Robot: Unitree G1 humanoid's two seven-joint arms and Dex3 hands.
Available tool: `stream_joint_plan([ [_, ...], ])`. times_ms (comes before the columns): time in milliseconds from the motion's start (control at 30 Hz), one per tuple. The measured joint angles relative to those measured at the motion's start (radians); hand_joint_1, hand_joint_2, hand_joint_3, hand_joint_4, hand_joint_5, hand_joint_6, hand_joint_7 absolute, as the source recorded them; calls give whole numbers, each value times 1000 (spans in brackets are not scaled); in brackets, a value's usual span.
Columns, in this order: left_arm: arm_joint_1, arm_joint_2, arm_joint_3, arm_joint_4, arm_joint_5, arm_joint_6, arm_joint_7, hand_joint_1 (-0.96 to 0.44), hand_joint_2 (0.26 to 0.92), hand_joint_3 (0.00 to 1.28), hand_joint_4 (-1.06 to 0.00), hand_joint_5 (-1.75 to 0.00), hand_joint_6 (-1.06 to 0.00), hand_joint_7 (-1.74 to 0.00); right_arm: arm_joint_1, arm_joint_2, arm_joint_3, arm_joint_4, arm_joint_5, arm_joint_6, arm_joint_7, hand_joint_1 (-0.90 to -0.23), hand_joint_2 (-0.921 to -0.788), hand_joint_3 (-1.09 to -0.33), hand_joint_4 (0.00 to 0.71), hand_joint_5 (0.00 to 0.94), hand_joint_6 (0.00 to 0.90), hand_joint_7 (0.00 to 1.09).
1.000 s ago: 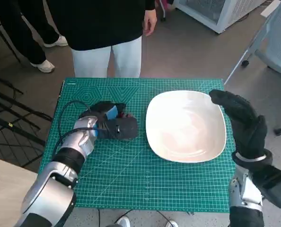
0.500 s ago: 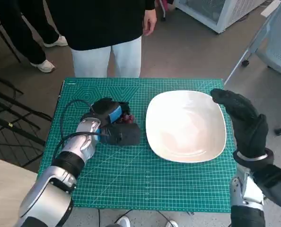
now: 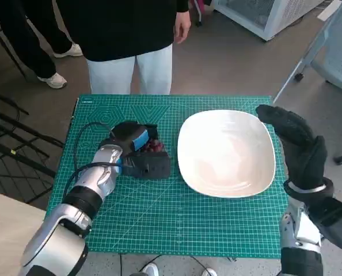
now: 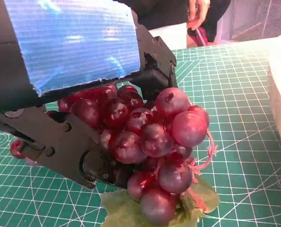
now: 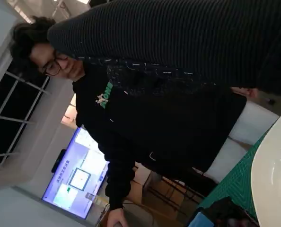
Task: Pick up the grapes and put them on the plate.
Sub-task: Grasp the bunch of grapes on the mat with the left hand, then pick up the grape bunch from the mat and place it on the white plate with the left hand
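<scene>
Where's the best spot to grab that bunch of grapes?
Probably around the wide upper part of the grapes, coming from the side, as the left hand does: the berries are bulkiest there, while the lower end tapers to loose berries and a floppy leaf.

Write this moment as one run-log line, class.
left hand: grips grapes | right hand: raised, holds nothing, at plate's right edge | plate: bare | step: grapes not yet on plate

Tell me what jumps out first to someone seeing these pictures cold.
The bunch of red grapes stands out most, held in the left hand on the green mat, just left of the plate. Next is the big white plate, with nothing on it, and the gloved right hand raised by its right edge. A person in a dark top stands at the table's far side.
</scene>
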Motion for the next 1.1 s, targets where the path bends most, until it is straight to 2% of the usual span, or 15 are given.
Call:
stream_joint_plan([
  [433, 0, 0, 5, 6, -2, -8, 4, 1, 920, 161, -586, -1333, -525, -1213, -2, 0, 0, 10, 0, -13, 0, -576, -921, -688, 197, 1, -1, 351],
  [1100, 0, 0, 13, 9, -3, -7, 8, 1, 921, 158, -589, -1306, -523, -1239, -3, 0, 1, 11, 0, -17, 0, -576, -921, -692, 195, 0, -1, 351],
])
